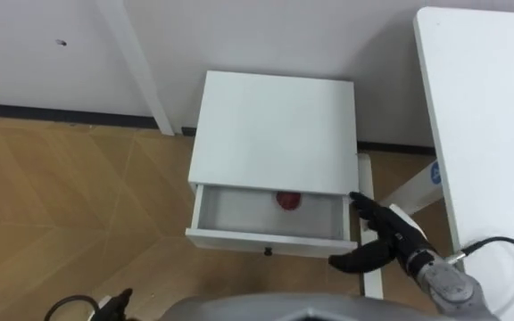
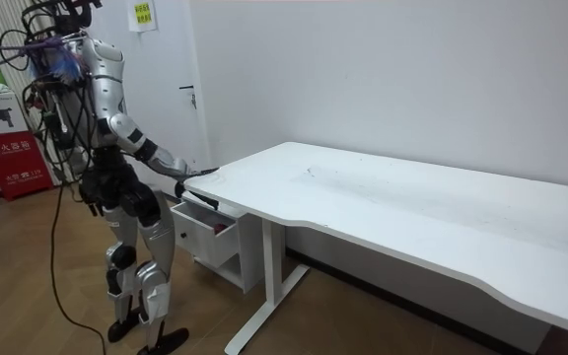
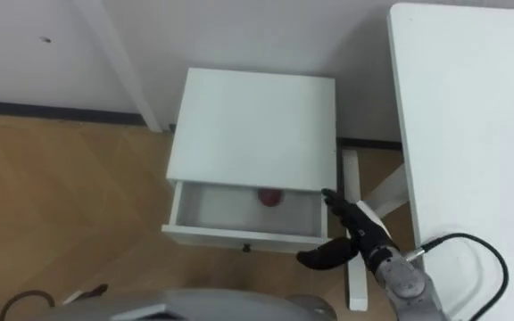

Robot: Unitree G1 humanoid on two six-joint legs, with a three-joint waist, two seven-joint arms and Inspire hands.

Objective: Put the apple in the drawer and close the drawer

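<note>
I am looking down at one white cabinet (image 1: 275, 134) standing between the wall and the desk (image 1: 493, 125), and its single drawer (image 1: 270, 240) is hanging pulled out towards me. One red apple (image 1: 287, 200) is already lying inside, at the back of the drawer floor, half tucked under the cabinet's top edge, so I am judging the putting part done and the closing part still to do. My right hand (image 1: 389, 241) is hovering just beside the drawer's right front corner, released, fingers stretched out and thumb spread, grasping nothing; whether a fingertip is touching the drawer's side wall I cannot tell. My left hand (image 2: 93, 204) is hanging by the robot's side in the room view, and I cannot tell its state. I am expecting the apple to behave as a firm, smooth, roundish thing that is likely rolling a little if the drawer is shoved hard, so I am planning a slow push. The drawer looks light and stiff, probably sliding easily; I am judging the flat front panel the best place to press, near the one small dark knob (image 1: 268, 252) at its middle, so that the drawer is going in straight and not skewing
</note>
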